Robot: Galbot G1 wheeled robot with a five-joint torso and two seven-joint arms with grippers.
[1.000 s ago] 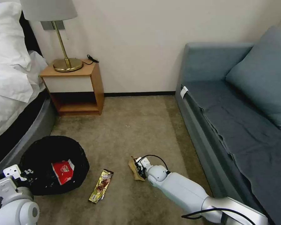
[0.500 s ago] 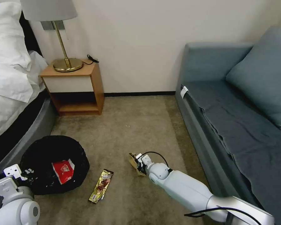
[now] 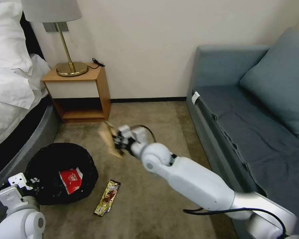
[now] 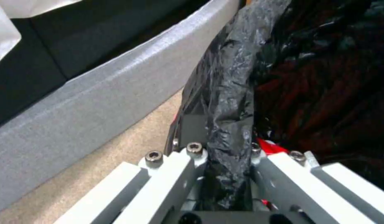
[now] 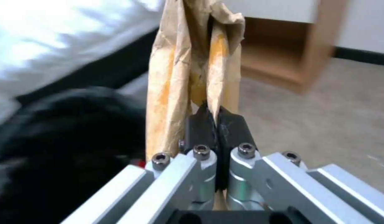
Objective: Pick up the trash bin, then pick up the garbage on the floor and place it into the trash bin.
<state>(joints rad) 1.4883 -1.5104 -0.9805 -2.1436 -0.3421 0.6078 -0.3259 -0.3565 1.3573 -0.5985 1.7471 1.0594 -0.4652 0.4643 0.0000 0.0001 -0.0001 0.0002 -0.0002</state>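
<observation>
The trash bin [image 3: 61, 172] is lined with thin black plastic, crinkly and a bit shiny. The red packet [image 3: 70, 179] inside looks glossy. The candy wrapper [image 3: 107, 198] on the floor is shiny gold foil. The tan scrap [image 5: 192, 68] is crumpled paper, rough and matt. The right end effector [image 5: 217, 124] has dull black pads, maybe rubber, on smooth grey metal with screws. The carpet [image 3: 149, 132] is fuzzy and matt.
</observation>
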